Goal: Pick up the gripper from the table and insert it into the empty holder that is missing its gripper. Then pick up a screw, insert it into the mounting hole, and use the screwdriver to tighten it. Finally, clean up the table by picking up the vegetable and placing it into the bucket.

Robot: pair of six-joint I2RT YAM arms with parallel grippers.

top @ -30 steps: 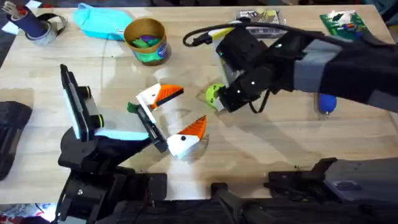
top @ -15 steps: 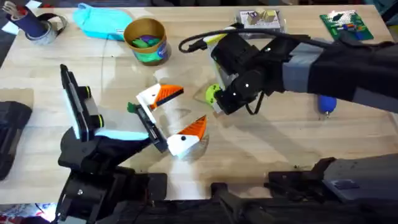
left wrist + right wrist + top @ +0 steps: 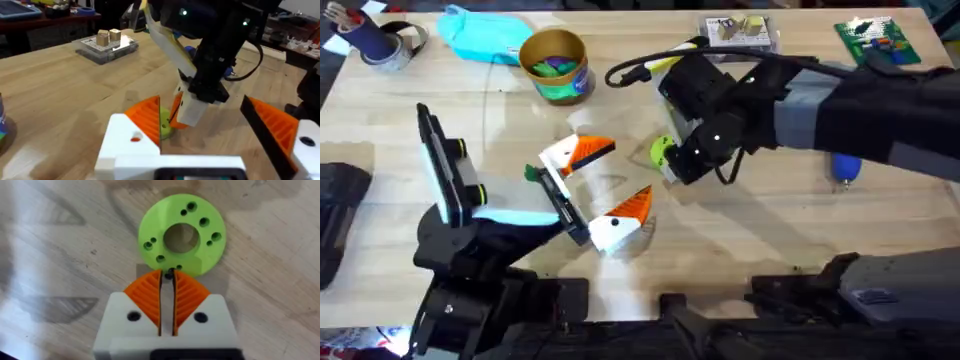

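This is a robotics lab or maker's workshop. On the wood-grain table (image 3: 790, 215), well beyond the right pincer (image 3: 670, 172), lie a green circuit board (image 3: 873, 40) and a clear box of small parts (image 3: 740, 30); a tape roll (image 3: 392, 45) sits far to its left. Cluttered benches (image 3: 35, 12) stand in the room behind.

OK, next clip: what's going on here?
The right gripper is down at the lime-green disc on the table, its orange pads nearly together at the disc's edge. It hasn't lifted it yet. The bucket waits farther back. The left gripper is open, pointed toward that spot.
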